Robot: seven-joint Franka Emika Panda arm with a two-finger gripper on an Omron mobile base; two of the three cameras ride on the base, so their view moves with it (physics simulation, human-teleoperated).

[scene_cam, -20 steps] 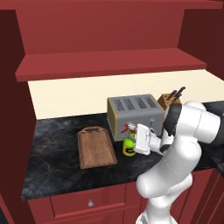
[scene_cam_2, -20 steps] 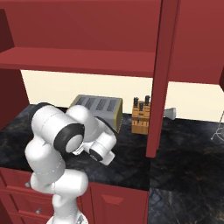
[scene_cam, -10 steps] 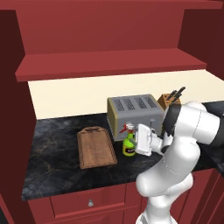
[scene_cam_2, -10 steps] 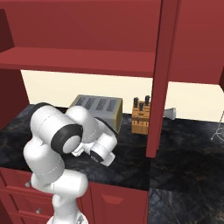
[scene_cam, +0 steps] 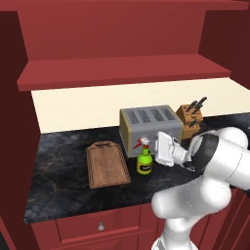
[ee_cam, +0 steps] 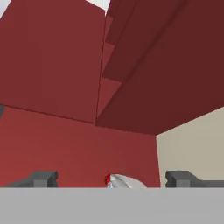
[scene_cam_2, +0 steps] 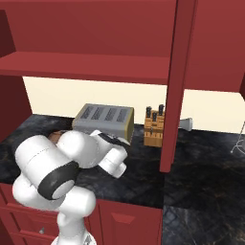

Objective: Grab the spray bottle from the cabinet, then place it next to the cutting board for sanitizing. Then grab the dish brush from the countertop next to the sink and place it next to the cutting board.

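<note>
- In your left base view, the spray bottle [scene_cam: 144, 161] stands upright on the black countertop [scene_cam: 63, 166], just right of the cutting board [scene_cam: 107, 164] and in front of the toaster [scene_cam: 151, 128].
- That same view puts the gripper [scene_cam: 155, 149] at the bottle's white trigger head, the white hand reaching in from the right; the bottle's base rests on the stone.
- Your hand view shows what the base cameras hide: the two dark fingertips [ee_cam: 41, 178] stand wide apart, with the bottle's white head and red nozzle tip [ee_cam: 118, 180] between them and touching neither.
- The hand view also looks up at the dark red cabinet [ee_cam: 57, 65] and a strip of cream wall.
- From your right base view, the arm's white body covers the bottle and most of the board; you see instead the toaster [scene_cam_2: 103, 119] from another angle, a knife block [scene_cam_2: 154, 129] to its right and a red cabinet post [scene_cam_2: 172, 86] near the camera.
- The knife block [scene_cam: 190, 119] also appears in the left base view, at the far right of the counter.
- The bottle carries a yellow-and-black label; its writing is too small for you to read.
</note>
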